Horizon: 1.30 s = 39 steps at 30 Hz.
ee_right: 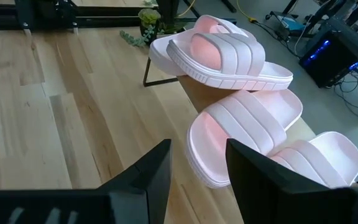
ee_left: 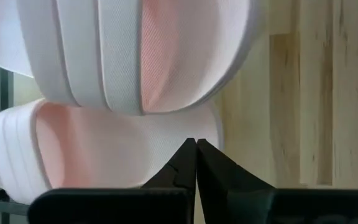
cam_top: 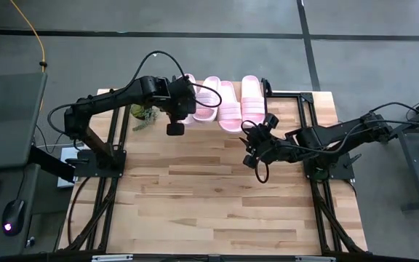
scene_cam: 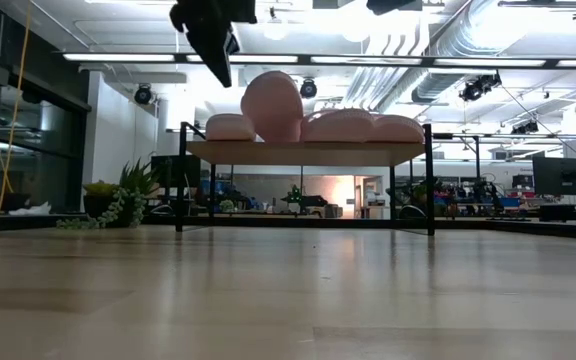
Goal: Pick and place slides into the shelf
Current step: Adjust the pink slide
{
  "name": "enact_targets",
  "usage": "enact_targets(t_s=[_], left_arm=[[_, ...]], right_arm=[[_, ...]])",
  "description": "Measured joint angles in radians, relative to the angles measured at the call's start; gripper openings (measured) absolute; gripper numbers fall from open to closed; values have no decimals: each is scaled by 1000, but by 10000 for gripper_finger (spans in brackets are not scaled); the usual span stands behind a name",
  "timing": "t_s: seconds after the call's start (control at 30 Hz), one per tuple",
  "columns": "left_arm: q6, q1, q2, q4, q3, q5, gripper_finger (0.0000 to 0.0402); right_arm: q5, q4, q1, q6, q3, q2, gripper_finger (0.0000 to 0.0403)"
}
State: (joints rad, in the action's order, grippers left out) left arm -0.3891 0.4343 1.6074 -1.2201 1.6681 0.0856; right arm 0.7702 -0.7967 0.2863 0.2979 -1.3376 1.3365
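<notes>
Clearly the right tool [cam_top: 255, 154] is waiting open and empty over the tabletop [cam_top: 217, 204]. Beyond, the left tool [cam_top: 174, 129] is hanging pinched shut, holding nothing, beside the shelf [scene_cam: 303, 152]. All four slides [cam_top: 228, 102] are lying there, long axes running front to back; one is riding tilted atop its neighbour and risking sliding off if nudged.

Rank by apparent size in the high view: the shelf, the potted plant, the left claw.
1. the shelf, widest, spanning all four slides.
2. the potted plant and the left claw look about alike; the claw sits nearer the camera, so unranked.
</notes>
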Motion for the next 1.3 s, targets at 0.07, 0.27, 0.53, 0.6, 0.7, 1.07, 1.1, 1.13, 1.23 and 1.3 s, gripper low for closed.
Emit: enact_targets(t_s=[0.07, 0.27, 0.53, 0.6, 0.7, 1.07, 1.1, 1.13, 1.23, 1.3], left_arm=[[-12, 8, 10, 15, -17, 5, 1], [-26, 48, 12, 37, -103, 4, 1], [-29, 96, 10, 50, -176, 9, 0], [-27, 97, 10, 49, -178, 8, 1], [-25, 95, 10, 41, -178, 24, 0], [-24, 95, 11, 66, -160, 62, 0], [-24, 97, 12, 74, -156, 63, 0], [-24, 97, 12, 78, -153, 63, 0], [-25, 97, 12, 95, -150, 60, 0], [-27, 96, 12, 100, -150, 32, 0]], right_arm=[[-2, 0, 0, 5, 0, 0, 142], [-4, 0, 1, 15, 0, 0, 142], [-38, 4, 2, 20, 0, 0, 142], [-41, 4, 2, 29, 0, 0, 142], [-41, 4, 2, 34, 0, 0, 142], [-48, 3, 2, 41, 0, 0, 142], [-48, 3, 2, 41, 0, 0, 142], [-48, 3, 2, 41, 0, 0, 142], [-48, 4, 2, 42, 0, 0, 142], [-48, 3, 2, 42, 0, 0, 142]])
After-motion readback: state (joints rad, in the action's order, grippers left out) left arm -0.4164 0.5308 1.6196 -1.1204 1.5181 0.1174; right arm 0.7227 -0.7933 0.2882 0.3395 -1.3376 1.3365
